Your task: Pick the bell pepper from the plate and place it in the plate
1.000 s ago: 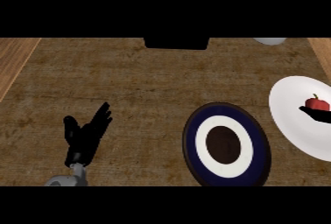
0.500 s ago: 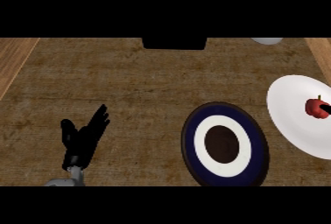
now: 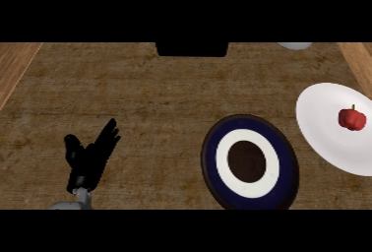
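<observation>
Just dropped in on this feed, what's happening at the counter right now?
Nothing is being held at this moment. The red bell pepper sits on the white plate at the right edge of the head view. The dark blue plate with a white ring lies beside it, nearer the middle, with nothing on it. The left hand rests open at the lower left, fingers up, away from both plates. The right hand is not in view.

Counter (image 3: 145,98) — matt, rough-grained wood; bell pepper (image 3: 352,118) seemingly glossy.
</observation>
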Available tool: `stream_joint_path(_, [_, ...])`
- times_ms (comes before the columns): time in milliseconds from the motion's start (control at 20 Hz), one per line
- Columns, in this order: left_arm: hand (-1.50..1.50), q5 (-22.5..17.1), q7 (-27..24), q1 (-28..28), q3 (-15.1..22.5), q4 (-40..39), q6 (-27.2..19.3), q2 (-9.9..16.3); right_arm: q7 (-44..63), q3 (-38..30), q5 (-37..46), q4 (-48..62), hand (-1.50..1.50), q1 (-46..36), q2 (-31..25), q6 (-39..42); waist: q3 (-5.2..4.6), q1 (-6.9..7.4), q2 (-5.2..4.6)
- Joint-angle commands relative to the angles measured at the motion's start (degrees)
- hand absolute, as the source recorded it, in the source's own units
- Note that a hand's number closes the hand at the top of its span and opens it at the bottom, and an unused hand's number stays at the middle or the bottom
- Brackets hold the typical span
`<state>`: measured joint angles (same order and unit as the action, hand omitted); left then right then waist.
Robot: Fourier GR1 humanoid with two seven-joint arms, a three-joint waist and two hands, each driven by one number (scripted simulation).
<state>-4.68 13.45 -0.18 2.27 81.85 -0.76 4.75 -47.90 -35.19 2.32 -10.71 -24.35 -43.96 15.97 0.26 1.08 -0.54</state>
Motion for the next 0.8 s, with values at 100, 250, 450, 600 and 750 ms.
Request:
stream_joint_path(100, [0.00,1.73,-1.39,2.00,1.95,0.99,-1.58,-2.27,-6.61,2.45,1.78,-0.48,-1.50,7.36,-2.30,8.08,-0.04,-0.45,0.25])
stream_joint_path(250, [0.00,1.98,-3.68,1.67,1.41,-2.29,-1.28,-2.40,-9.61,3.37,2.76,-0.55,-1.50,10.70,-2.17,6.08,-0.04,-0.62,0.21])
stream_joint_path(450, [0.00,-0.75,2.49,1.11,-0.31,3.41,0.58,0.23,-9.38,4.60,3.47,-1.21,-1.50,10.44,-2.20,4.77,-0.03,-0.31,0.32])
stream_joint_path(600, [0.00,1.47,-0.41,0.51,0.96,0.14,-1.25,-2.00,-11.79,5.14,3.92,-0.42,-1.50,13.29,-1.59,3.36,-0.04,-0.61,0.28])
stream_joint_path(750, [0.00,0.77,-1.60,-2.24,-1.07,-4.24,-0.57,-1.26,-14.36,4.99,3.18,-1.11,-1.50,17.15,-1.94,7.00,-0.06,-1.27,0.28])
